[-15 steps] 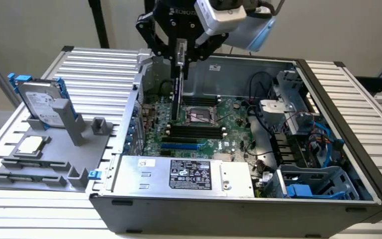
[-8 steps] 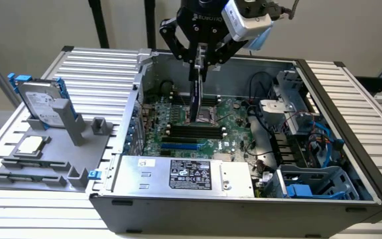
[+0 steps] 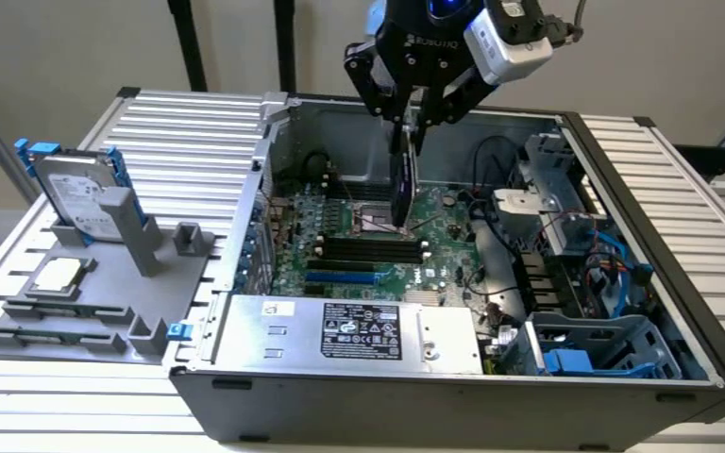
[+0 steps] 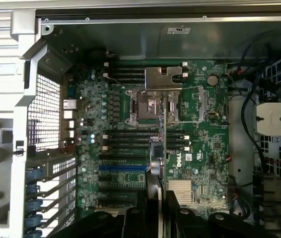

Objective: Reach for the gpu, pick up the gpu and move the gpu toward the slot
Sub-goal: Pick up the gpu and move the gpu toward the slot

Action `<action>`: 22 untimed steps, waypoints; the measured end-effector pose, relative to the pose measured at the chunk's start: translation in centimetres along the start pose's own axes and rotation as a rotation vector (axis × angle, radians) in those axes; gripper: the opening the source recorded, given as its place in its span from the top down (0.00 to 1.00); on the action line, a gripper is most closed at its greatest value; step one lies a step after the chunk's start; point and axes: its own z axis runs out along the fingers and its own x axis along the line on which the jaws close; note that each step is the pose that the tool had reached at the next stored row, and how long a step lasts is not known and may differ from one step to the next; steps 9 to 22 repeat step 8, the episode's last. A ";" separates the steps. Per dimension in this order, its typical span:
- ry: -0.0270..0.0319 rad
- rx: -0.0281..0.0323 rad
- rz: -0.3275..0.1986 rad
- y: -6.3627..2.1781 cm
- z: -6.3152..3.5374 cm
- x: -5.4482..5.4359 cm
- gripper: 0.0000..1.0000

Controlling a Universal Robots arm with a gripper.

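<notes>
I have the gripper [image 3: 410,121] clamped on the gpu [image 3: 402,184], which hangs edge-on above the open case [image 3: 463,396], over the motherboard [image 3: 376,250].

Orientation: the card's long axis runs close to vertical, top end pinched between the fingers, bottom end pointing down toward the board near the CPU socket [image 4: 153,106]. In the wrist view, gpu [image 4: 163,144] shows as a thin line running away from the fingers [image 4: 180,220], broad faces turned sideways.

Risks, as I judge them:
- Only one end is held, so the card could swing or twist in the grip on any quick move.
- The lower end could strike the socket or the memory slots [image 3: 369,247] if I descend off-line.
- The cables [image 3: 495,156] on the exterior view's right could snag it.
</notes>
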 end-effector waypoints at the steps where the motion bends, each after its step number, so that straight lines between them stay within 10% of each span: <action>1: 0.0001 0.0003 0.000 0.06 0.00 -0.1 0.74; 22: 0.0001 0.0002 0.000 0.06 -0.01 -0.1 0.74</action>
